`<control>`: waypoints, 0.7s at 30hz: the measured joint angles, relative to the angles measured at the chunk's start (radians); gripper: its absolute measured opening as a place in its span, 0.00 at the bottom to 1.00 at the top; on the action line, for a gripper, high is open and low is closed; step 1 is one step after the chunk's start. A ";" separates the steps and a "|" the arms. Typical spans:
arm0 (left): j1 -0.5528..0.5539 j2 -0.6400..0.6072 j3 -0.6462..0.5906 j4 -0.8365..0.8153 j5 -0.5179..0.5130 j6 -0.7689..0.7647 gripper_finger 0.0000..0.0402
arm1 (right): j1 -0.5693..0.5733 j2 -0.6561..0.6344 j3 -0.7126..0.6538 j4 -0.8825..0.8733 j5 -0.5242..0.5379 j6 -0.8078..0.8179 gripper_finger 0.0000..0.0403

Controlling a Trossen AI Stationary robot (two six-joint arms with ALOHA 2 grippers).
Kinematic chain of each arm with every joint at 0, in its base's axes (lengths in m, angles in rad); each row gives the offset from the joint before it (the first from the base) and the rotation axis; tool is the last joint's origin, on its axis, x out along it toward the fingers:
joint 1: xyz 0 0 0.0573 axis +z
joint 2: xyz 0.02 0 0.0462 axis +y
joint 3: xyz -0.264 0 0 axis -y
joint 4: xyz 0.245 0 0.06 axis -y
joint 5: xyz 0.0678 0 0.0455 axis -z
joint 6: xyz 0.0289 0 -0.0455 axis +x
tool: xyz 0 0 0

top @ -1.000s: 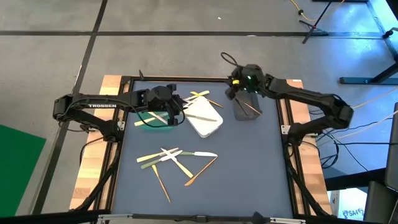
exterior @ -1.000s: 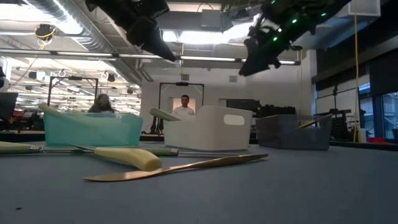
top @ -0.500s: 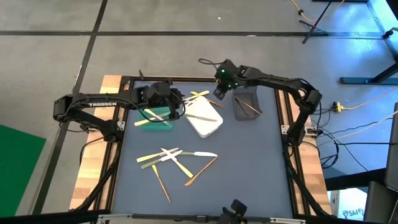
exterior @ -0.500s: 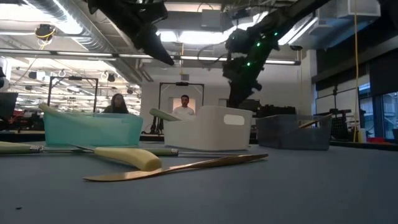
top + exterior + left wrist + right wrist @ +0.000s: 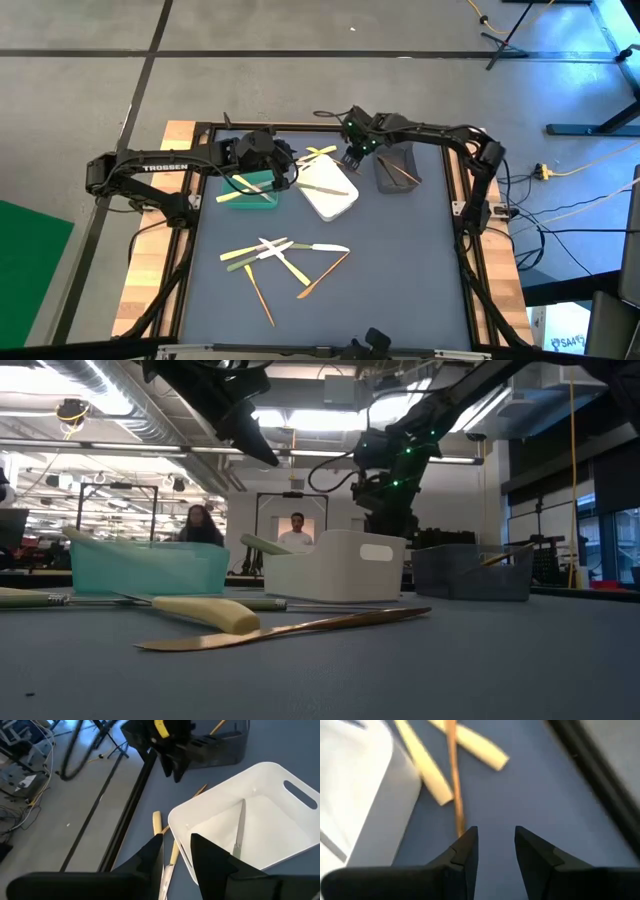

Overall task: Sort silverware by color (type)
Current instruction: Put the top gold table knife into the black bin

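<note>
A dark blue-grey matte desk (image 5: 400, 260) carries scattered pale yellow, green and orange-brown thin utensils (image 5: 285, 262); left gripper (image 5: 285, 172) and right gripper (image 5: 352, 157) both hang empty, fingers apart, while two people (image 5: 297, 530) stand in the bright workshop behind.

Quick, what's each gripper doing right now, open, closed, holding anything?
Left gripper: open, empty, above the white bin.
Right gripper: open, empty, over the orange-brown utensil.
</note>
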State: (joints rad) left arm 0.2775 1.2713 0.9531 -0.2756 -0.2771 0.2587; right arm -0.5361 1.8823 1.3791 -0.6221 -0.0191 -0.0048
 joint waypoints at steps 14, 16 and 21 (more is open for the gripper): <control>0.000 0.000 0.000 0.000 0.000 -0.023 0.23 | 0.033 0.037 -0.003 0.041 -0.018 -0.026 0.29; 0.000 0.000 0.000 0.000 0.001 -0.023 0.23 | 0.033 0.037 -0.003 0.042 -0.019 -0.026 0.29; 0.000 0.000 0.000 0.000 0.001 -0.023 0.23 | 0.044 0.037 -0.003 0.042 -0.035 -0.026 0.29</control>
State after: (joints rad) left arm 0.2775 1.2716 0.9531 -0.2760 -0.2764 0.2352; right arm -0.4926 1.9190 1.3766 -0.5797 -0.0545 -0.0311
